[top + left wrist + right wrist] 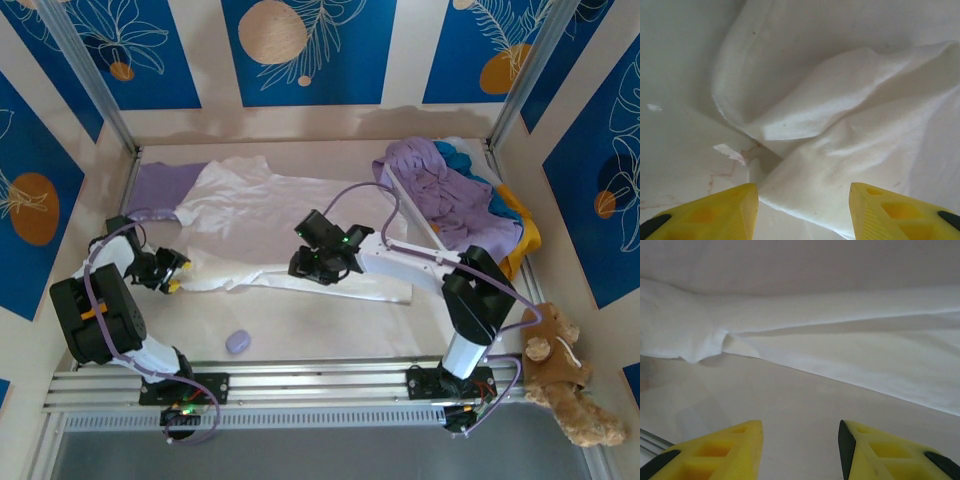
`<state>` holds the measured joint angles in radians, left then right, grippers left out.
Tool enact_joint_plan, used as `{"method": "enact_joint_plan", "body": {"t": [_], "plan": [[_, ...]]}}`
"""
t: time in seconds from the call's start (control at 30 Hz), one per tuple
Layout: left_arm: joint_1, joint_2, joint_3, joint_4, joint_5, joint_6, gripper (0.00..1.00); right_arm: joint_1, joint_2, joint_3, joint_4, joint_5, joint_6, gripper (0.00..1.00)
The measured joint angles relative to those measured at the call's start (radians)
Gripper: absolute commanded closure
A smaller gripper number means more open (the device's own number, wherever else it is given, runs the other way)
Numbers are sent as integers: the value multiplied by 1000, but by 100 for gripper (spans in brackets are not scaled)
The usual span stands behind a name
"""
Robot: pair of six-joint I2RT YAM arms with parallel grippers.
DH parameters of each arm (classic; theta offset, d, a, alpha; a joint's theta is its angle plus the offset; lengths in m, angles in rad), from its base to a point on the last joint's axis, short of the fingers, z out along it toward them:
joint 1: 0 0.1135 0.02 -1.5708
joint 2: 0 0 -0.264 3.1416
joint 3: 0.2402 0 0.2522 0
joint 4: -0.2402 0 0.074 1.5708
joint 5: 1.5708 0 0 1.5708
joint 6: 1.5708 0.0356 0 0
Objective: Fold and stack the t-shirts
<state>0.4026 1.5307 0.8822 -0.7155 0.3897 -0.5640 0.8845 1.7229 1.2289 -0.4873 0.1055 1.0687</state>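
A large white t-shirt [270, 215] lies spread across the middle of the table, partly over a lavender shirt [155, 185] at the back left. At the back right, lavender [440, 185], teal [465, 160] and yellow-orange [525, 235] shirts sit in a heap. My left gripper [172, 272] is at the white shirt's left corner. It is open, and a crumpled fold of white cloth [840, 150] lies between its yellow fingers [715, 212]. My right gripper [305, 265] hovers at the shirt's near hem [840, 350], open over bare table [800, 405].
A small round lavender blob [238, 341] lies near the front edge. A brown teddy bear [565, 375] sits off the table's right front corner. Aluminium rails [320, 375] run along the front, and frame posts [90, 80] rise at the back corners.
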Motion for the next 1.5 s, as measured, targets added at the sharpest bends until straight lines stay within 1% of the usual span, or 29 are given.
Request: {"method": "enact_joint_plan", "body": {"t": [0.13,0.3,0.33,0.37,0.43,0.6,0.83,1.03,1.2,1.37,1.43,1.5], "plan": [[0,-14,-6,-6,-28,18,51,0,51,22,27,-38,0,55],[0,-11,-23,-6,-35,35,60,0,87,34,37,-73,0,55],[0,-8,-26,-6,-35,39,63,0,88,34,39,-80,1,55],[0,-4,-29,-7,-34,39,69,0,88,34,39,-86,1,55],[0,3,-31,-8,-31,43,77,0,88,40,38,-91,5,55],[0,13,-11,-26,-23,61,100,-3,88,57,37,-103,7,56],[0,17,76,-48,13,74,100,-3,87,59,28,-106,8,56],[-7,34,190,-49,87,40,100,-3,86,59,29,-107,8,56],[-45,150,288,4,171,-26,100,-3,86,58,46,-114,15,56],[-107,275,379,55,213,-78,100,-3,101,63,83,-132,15,56],[-125,303,411,73,221,-95,100,-3,117,74,92,-138,14,55],[-137,327,444,96,228,-120,100,-3,135,85,116,-143,15,51]]}}
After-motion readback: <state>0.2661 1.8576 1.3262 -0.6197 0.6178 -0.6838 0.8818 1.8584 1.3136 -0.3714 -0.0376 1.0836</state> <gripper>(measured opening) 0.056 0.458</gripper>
